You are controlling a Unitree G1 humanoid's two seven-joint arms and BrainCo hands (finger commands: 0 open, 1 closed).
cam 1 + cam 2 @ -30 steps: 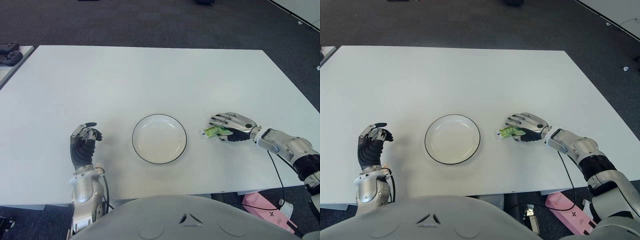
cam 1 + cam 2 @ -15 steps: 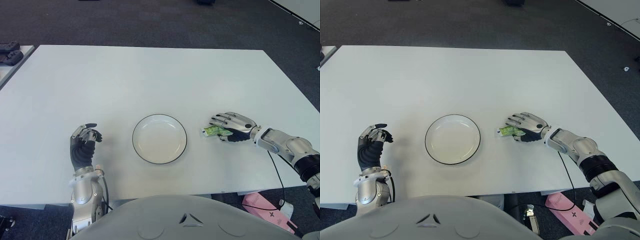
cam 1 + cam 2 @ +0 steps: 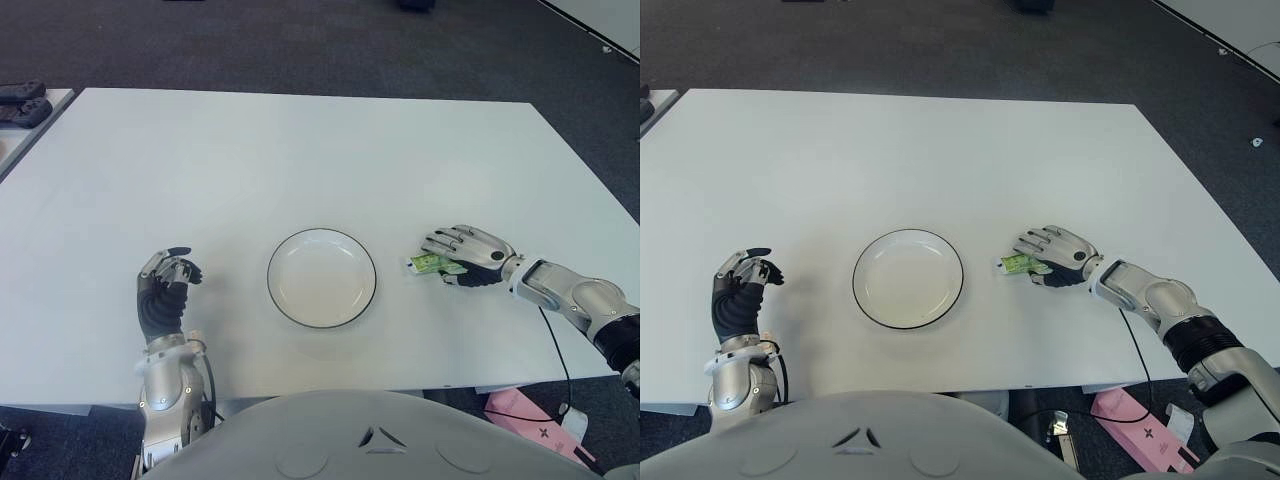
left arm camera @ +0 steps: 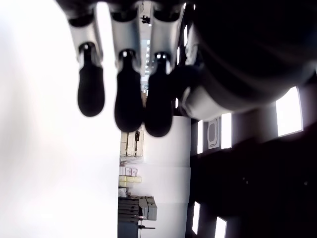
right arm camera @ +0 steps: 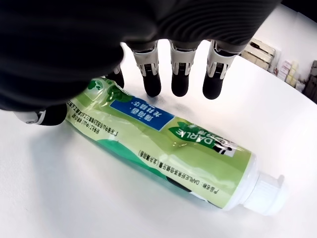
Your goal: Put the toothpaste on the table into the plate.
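Toothpaste [image 5: 163, 146] lies flat on the white table [image 3: 300, 150], just to the right of the plate [image 3: 321, 277] and not in it, a green tube with a blue label band and a white cap [image 5: 265, 191] at one end. Over it sits the right hand [image 3: 462, 256], palm down, covering the tail end of the tube while the cap end pokes out toward the plate. From the right wrist camera, three fingertips [image 5: 180, 79] hang in a row just beyond the tube's far edge, curved downward but with daylight between them and the tube, and the thumb is down at the crimped end on the near side; the hand is over the tube, fully open, and no firm squeeze shows, since the tube is resting on the tabletop with its shadow tight underneath. Whether the thumb is actually pressing the tube, I can't make out. Across on the other side, the left hand [image 3: 165, 290] stands upright to the left of the plate, well apart from it, fingers loosely bent at the tips and holding nothing; its own wrist camera shows the dark fingertips [image 4: 130, 99] side by side with the bright table and the room beyond behind them. That plate is white with a thin dark rim, bare inside.
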